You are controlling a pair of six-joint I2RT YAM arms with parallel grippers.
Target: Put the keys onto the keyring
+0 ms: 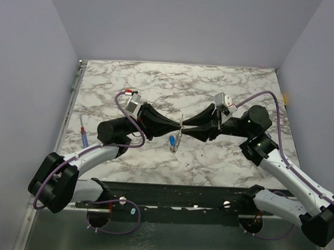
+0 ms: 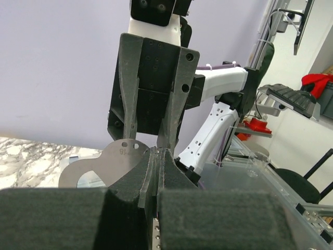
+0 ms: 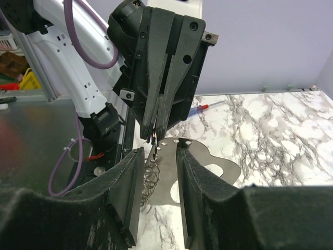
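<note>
My two grippers meet tip to tip above the middle of the marble table. My left gripper (image 1: 177,125) (image 2: 157,152) is shut on a flat silvery plate with small holes. The keyring (image 3: 150,174), a thin wire coil with a beaded chain, hangs below its tips (image 1: 178,137). My right gripper (image 1: 185,127) (image 3: 159,149) is open, one finger on each side of the plate and the coil. A key with a blue head (image 1: 172,141) lies just below the grippers. I cannot make out other keys.
A blue-and-red-handled screwdriver (image 1: 83,136) (image 3: 208,108) lies at the table's left edge. A black rail (image 1: 169,195) runs along the near edge between the arm bases. Pale walls enclose the left, back and right.
</note>
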